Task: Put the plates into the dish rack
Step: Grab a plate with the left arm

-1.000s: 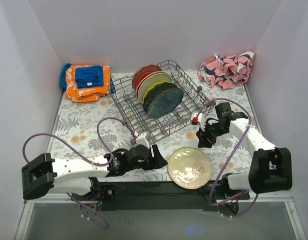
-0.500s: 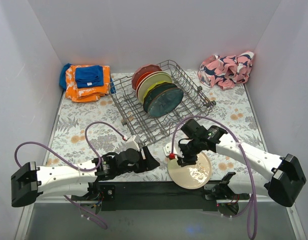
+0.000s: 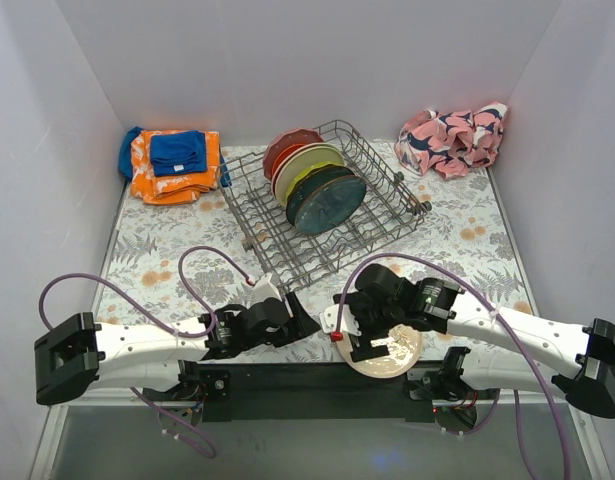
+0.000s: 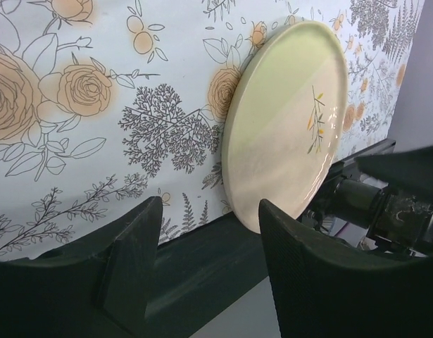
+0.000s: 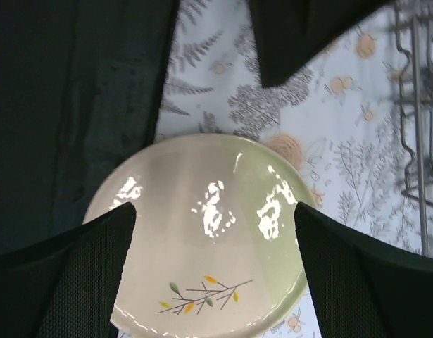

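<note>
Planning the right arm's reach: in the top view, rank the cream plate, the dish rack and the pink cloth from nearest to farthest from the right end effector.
From the right end effector:
1. cream plate, directly beneath it, at the near edge.
2. dish rack, farther back, in the centre.
3. pink cloth, in the far right corner.

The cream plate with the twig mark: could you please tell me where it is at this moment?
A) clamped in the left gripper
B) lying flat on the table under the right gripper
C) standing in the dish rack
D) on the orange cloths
B: the cream plate lies flat on the table near its front edge, with the right gripper spread open over it and closed on nothing.
</note>
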`<state>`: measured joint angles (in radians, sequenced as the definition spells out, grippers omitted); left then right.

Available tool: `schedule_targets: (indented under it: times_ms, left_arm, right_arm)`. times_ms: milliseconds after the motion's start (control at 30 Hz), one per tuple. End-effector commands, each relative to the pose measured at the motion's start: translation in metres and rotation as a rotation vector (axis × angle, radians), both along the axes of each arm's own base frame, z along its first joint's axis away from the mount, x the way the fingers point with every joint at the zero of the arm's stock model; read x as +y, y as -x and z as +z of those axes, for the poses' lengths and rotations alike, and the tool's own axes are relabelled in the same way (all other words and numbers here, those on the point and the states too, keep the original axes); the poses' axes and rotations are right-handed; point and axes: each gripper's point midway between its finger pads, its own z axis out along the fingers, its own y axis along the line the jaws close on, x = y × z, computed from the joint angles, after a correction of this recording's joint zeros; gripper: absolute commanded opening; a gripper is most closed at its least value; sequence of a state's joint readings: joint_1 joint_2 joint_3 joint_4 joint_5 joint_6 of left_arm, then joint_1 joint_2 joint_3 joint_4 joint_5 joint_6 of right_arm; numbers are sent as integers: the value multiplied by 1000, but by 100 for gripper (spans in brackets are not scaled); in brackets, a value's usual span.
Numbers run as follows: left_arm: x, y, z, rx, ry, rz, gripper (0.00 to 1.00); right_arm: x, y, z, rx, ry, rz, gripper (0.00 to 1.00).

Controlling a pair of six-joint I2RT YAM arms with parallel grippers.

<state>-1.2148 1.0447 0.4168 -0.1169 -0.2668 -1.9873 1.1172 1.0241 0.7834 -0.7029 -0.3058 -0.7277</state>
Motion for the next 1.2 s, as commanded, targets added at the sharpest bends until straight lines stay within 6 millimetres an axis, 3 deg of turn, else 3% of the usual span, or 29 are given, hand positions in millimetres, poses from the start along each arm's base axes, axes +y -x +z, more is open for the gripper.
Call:
schedule_targets:
  times_ms: [0,67,167,300,400,467,767,933,1167]
  left_arm:
    - [-16,-3,10,82,122,91,54]
    - [-17,-4,11,77,125,89,53]
    - [-23,-6,19,34,157,63,53]
    - [-27,-4,21,-17,169,22,52]
    - [-27,-4,18,-35,153,12,53]
    - [-26,-3,14,-38,149,14,52]
    - [-33,0,2,-33,118,6,50]
    - [-35,0,-3,-30,105,9,49]
    - [-38,0,-3,-40,100,17,45]
  right_arm:
    - [-1,-53,-1,-114,-50,-248,98]
    - [-17,-78,-1,-119,-43,-354,98]
    - [-37,-89,-3,-28,-49,-415,94]
    - [-52,-77,-19,89,-80,-414,92]
    - [-62,-81,-35,141,-59,-455,94]
    - [-69,-94,-39,162,-63,-513,92]
    - [-85,-139,-45,202,-76,-587,77]
    - [-86,-137,-53,245,-75,-638,67]
    - [-93,-139,-63,259,-76,-732,61]
